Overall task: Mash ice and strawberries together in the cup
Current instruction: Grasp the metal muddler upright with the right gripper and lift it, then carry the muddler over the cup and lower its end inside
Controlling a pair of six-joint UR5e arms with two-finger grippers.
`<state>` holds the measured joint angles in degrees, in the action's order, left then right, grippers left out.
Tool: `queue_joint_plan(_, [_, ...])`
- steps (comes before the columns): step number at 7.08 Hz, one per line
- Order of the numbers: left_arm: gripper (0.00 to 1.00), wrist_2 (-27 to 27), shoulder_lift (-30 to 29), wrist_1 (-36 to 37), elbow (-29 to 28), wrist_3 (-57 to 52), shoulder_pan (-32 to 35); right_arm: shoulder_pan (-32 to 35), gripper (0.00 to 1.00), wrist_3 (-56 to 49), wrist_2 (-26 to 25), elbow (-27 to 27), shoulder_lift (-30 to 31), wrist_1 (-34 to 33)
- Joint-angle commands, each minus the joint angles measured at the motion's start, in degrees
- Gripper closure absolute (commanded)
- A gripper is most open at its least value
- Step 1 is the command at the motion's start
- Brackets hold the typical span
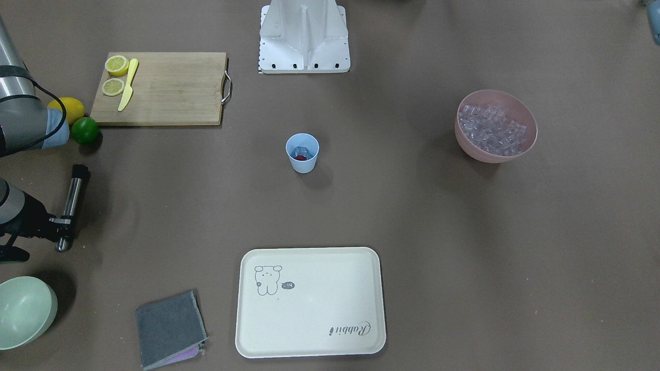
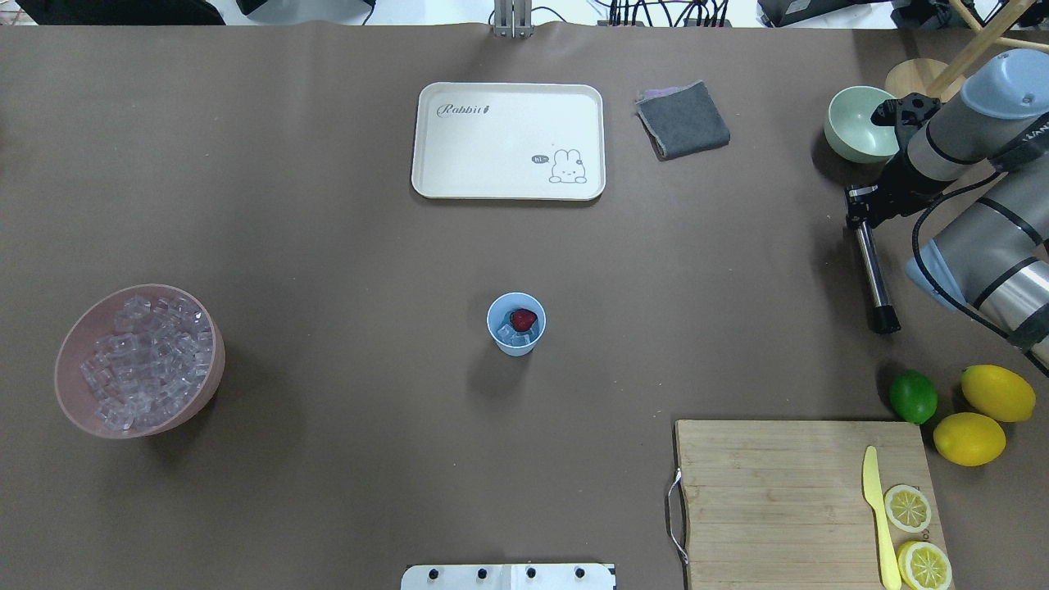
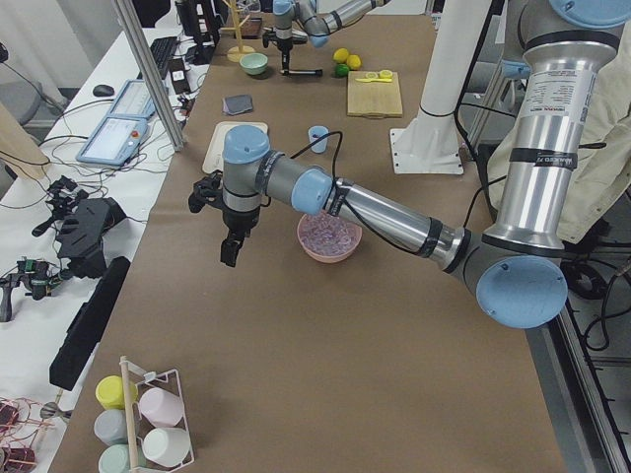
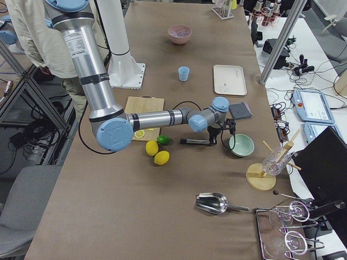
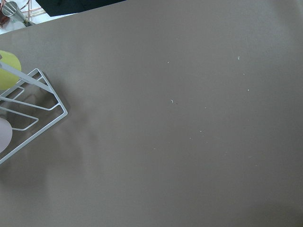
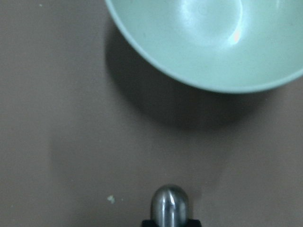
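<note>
At the counter's (image 2: pixel 328 246) centre in the overhead view stands the cup (image 2: pixel 516 324), upright, with the strawberry (image 2: pixel 524 318) lying at about 1 o'clock inside it and a few cubes of ice (image 2: pixel 514 334) beside the fruit; the pink bowl (image 2: pixel 138 358) of spare cubes sits well apart toward 9 o'clock. Toward 3 o'clock the right pincer (image 2: pixel 860 215) is clamped on 1 end of a steel muddler (image 2: pixel 873 274), which lies level just above or on the counter near the green bowl (image 2: pixel 859 124). The left pincer (image 3: pixel 229 222) shows only in the side view, so I cannot tell its width. My judgement: lifting the muddler comes first; tip it upright, carry it over the cup, and press straight down the middle so the light tumbler does not topple.
</note>
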<state>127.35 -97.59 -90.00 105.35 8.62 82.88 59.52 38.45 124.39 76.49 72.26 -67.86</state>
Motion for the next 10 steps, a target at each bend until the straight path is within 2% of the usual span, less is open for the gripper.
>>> queue_joint_plan(1, [0.02,0.0,-0.05,0.0,-0.06,0.0,0.0,1.81,1.0,0.14,1.19,3.11,-0.63,-0.78])
queue_joint_plan(3, [0.02,0.44,-0.23,0.09,-0.24,0.0,-0.18,8.31,1.0,-0.13,10.03,7.85,-2.65,-2.8])
queue_joint_plan(4, [0.02,0.44,-0.14,0.17,-0.15,0.08,-0.18,9.29,1.0,0.22,11.38,13.54,-2.48,-2.46])
queue_joint_plan(7, [0.02,0.09,-0.14,0.09,0.9,0.0,0.09,9.83,1.0,8.62,10.43,30.07,-2.47,-2.02])
queue_joint_plan(8, [0.02,-0.09,-0.4,0.09,0.73,0.0,0.09,8.61,1.0,9.27,8.08,32.55,-2.74,-1.84])
queue_joint_plan(10, [0.02,0.0,2.13,0.26,0.65,0.0,1.4,1.87,1.0,9.28,3.16,32.32,-3.53,8.74])
